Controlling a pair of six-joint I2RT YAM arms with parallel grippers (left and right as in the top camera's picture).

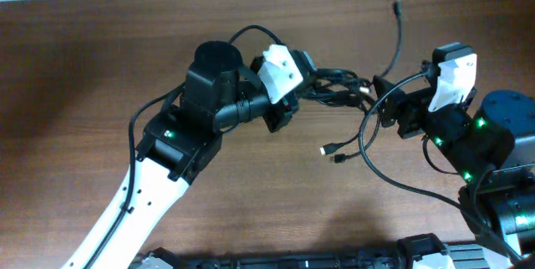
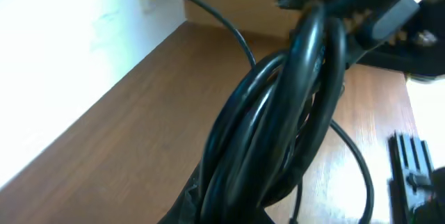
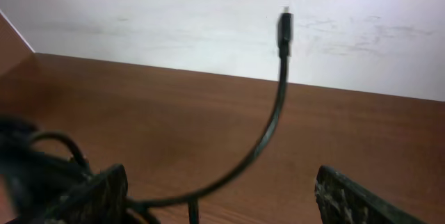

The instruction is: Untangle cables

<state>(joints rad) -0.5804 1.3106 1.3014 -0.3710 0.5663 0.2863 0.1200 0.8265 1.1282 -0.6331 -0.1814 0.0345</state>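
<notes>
Left gripper is closed on the cables, a knotted bundle of thin black cords held near the middle of the table, between the two arms. In the left wrist view, the bundle is seen rising from the bottom edge as several strands packed side by side and lifted clear of the wood. The gripper's own fingers are almost wholly hidden behind the strands, so the grip is judged from the way the bundle is carried.

Right gripper is spread wide, with its fingers set well apart and nothing clamped between them. It is placed just beside the right end of the bundle. A single cord is passed between the fingers, nearer the left one, and is curved upward to a small plug, which is outlined against the white wall. From overhead, this cord is seen running from the right gripper toward the far edge of the table.

Two loose ends with small plugs hang in the air just in front of the bundle, close together. A long loop, the right wrist camera's own cable, is trailed from that camera toward the base of the right arm.
</notes>
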